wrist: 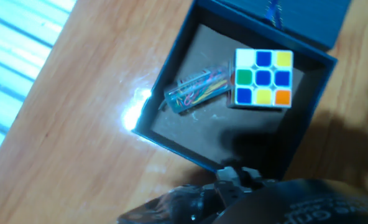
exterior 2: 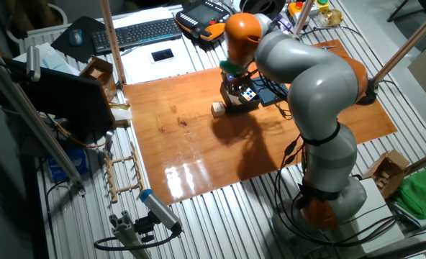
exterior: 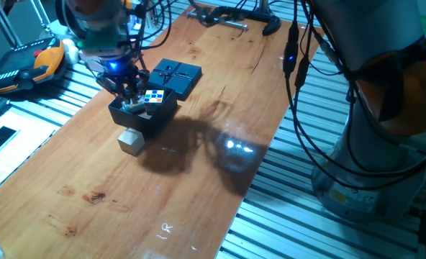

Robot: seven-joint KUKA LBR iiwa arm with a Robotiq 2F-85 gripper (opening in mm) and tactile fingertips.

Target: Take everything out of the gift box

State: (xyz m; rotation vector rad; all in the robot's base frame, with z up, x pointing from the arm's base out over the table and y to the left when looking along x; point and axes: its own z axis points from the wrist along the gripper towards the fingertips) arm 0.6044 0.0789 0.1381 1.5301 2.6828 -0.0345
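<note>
The tool (exterior: 127, 90) hangs just over the box (exterior: 142, 113), at its rim on the side away from the lid (exterior: 175, 76). Its fingers are mostly closed, though whether they are moving cannot be told; in the hand view only a dark blur of them shows at the bottom edge.

Under the tool, inside the box, lie a clear case of coloured bits (wrist: 195, 90) and, beyond it, the puzzle cube (wrist: 263, 78). The beige cube (exterior: 132, 140) already sits on the worktop (exterior: 198, 165), just outside the box.

The likely risks: a finger could catch the box wall and drag or tip the light box, and the slim case, lying flat near the wall, may slip from a pinch.
</note>
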